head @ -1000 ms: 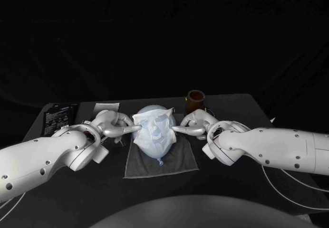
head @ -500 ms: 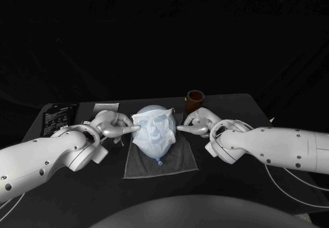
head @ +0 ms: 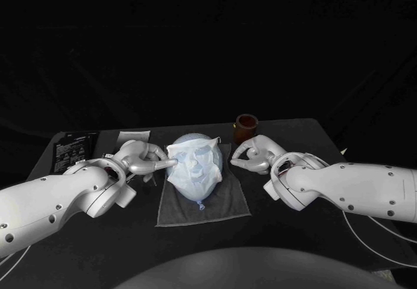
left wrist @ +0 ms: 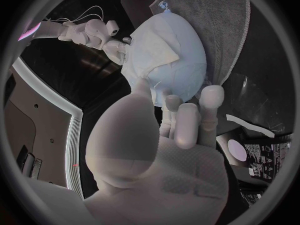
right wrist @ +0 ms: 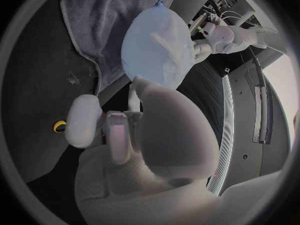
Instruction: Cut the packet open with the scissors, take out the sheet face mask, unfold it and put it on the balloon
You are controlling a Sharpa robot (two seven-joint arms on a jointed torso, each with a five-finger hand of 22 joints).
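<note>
At the middle of the desk [head: 104, 241] we see the left hand [head: 139, 159] with its fingers [head: 165, 162] held close together and stretched toward one side edge of the face mask [head: 198, 162]. Their tips meet the sheet, but we cannot tell whether they pinch it. On the opposite side, the right hand [head: 253, 155] has its fingers curled in just beside the mask's other edge. They do not touch it or hold anything. Between the two hands the mask lies unfolded and draped over the balloon [head: 193, 139], cut-outs facing up, with the pale top of the balloon showing past the mask's far edge. The balloon lies on its side, knot toward us, on a grey towel [head: 217, 208] spread flat on the desk. Farther out, a brown cup [head: 247, 123] stands upright behind the right hand, near the desk's far edge. Well apart, at the far left corner, lies the black packet [head: 74, 147], with a small white sheet [head: 135, 136] just beside it.
</note>
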